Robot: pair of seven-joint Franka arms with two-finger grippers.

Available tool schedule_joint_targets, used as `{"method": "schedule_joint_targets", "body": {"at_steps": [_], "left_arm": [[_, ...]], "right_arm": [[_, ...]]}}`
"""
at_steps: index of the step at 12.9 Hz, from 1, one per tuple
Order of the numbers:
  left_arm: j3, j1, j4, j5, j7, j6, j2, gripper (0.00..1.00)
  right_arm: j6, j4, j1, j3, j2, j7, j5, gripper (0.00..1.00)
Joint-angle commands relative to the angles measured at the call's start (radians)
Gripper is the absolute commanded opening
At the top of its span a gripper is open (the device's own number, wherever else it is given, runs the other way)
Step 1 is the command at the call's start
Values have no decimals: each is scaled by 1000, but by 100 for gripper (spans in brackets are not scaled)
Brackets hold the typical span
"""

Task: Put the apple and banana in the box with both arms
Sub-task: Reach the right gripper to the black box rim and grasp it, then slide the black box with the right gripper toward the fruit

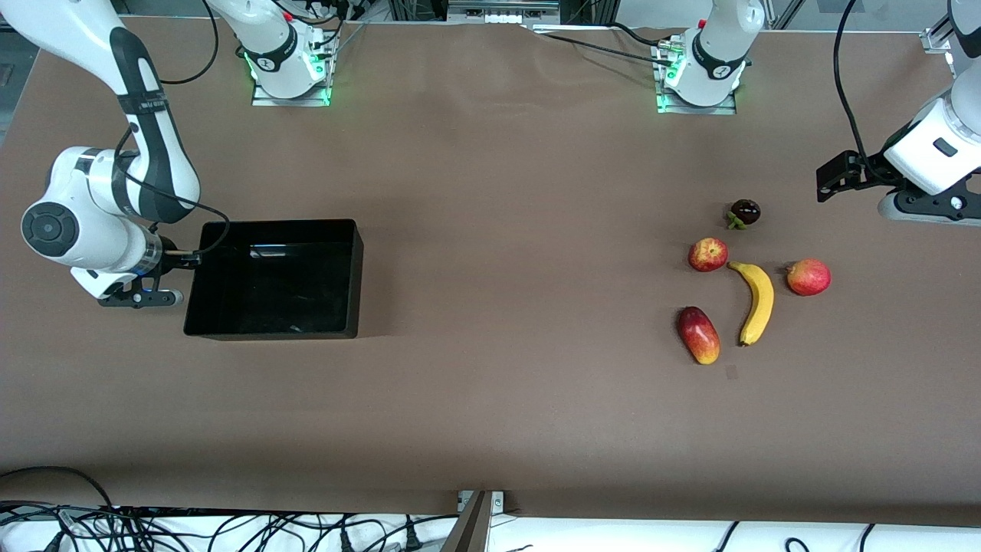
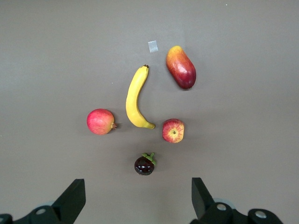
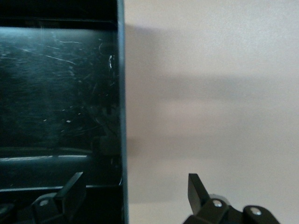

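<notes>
Apple-and-banana work starts with both tools holding nothing. The left gripper [image 2: 135, 203] hangs with its two black fingers spread wide apart above the brown table [image 1: 490, 230], over some fruit. The right gripper [image 3: 135, 196], fingers likewise parted, moves over the wall of the black glossy rectangular open-top plastic box [image 1: 349, 280] that faces the right arm's end of the table.

Below the left gripper lies a cluster of fruit, all resting on the table. The small round red apple with pale yellow blotches [image 1: 707, 254] sits just beside one dark tip of the curved yellow banana [image 1: 756, 301]; whether they touch I cannot tell. A small dark purple round fruit with a green cap [image 1: 744, 212] lies farther from the front camera than the apple. A smoother red-orange round fruit [image 1: 808, 277] lies beside the banana toward the left arm's end. An oblong red-and-yellow fruit [image 1: 698, 335] lies nearest the front camera.

The box holds no fruit.
</notes>
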State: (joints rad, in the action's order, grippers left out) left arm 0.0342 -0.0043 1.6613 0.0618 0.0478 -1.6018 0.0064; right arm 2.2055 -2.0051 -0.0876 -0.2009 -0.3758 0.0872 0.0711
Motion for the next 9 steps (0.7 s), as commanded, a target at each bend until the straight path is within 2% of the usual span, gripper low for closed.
{"method": "schedule_joint_targets", "body": {"at_steps": [1,2,4,6,9], "left_arm": [[4,-3,-32,23,-8,6,18,100],[4,-3,-32,23,-8,6,18,100],[4,-3,-32,23,-8,6,18,100],[4,-3,-32,23,-8,6,18,100],[4,-3,-32,19,-9,6,21,100]], "right_arm": [[54,-46,12,8,0,-6,-28,79],[56,-46,17,8,-8,-4,-40,68],[57,-46,25,8,-14,0,-50,40],[54,-43,26,8,-12,12,-66,1],[30,-17,25,12,-2,14,-102,0]]}}
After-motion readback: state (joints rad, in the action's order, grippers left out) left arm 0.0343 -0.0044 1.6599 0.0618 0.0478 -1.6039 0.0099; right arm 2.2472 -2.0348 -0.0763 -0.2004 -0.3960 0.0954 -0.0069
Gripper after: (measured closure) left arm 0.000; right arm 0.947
